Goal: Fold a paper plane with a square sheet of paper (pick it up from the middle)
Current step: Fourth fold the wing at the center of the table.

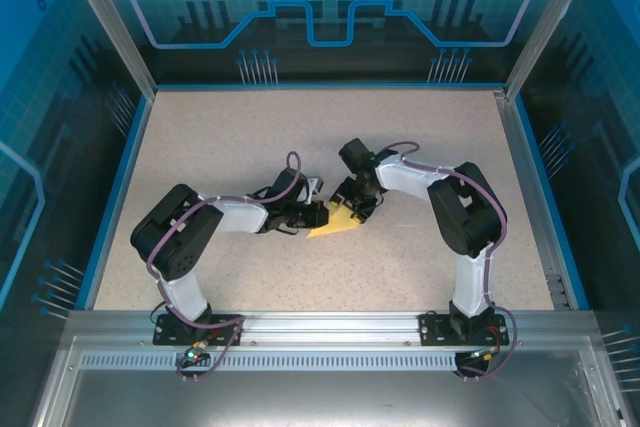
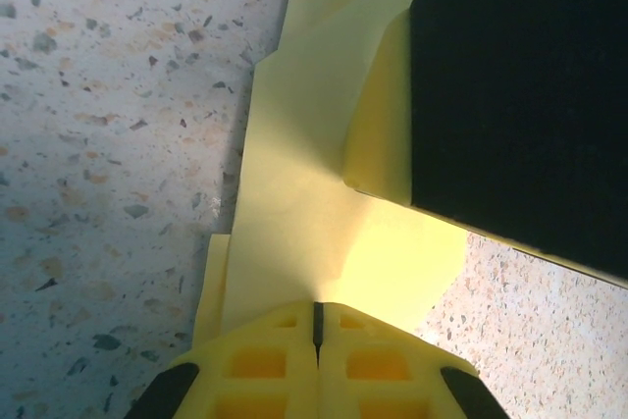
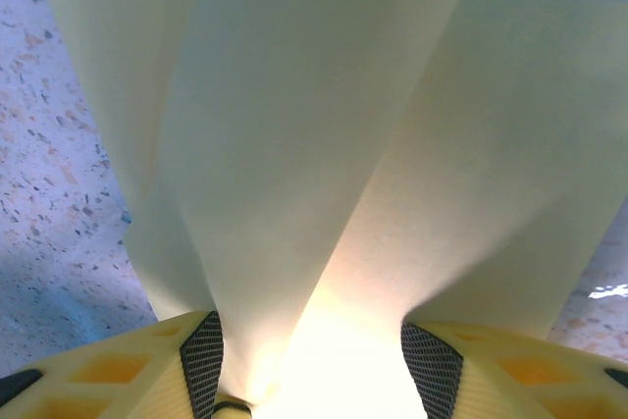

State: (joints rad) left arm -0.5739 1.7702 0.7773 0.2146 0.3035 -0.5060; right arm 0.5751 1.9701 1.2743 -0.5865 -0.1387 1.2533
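The square sheet of paper [image 1: 338,222], bright yellow and folded into a pointed wedge, lies mid-table between both arms. My left gripper [image 1: 318,213] meets it from the left. In the left wrist view its yellow fingers [image 2: 317,316] are pressed together, and a crease of the paper [image 2: 294,144] runs into their seam. My right gripper [image 1: 352,202] comes down on it from the upper right. Its jaws [image 3: 314,360] stand apart, with a raised fold of the paper [image 3: 294,144] between the black mesh pads [image 3: 203,355].
The speckled table [image 1: 250,147] is bordered by a blue rim and dark, blue-patterned walls [image 1: 130,147]. The right gripper's black body [image 2: 520,95] looms close over the paper in the left wrist view. Both arms crowd the centre.
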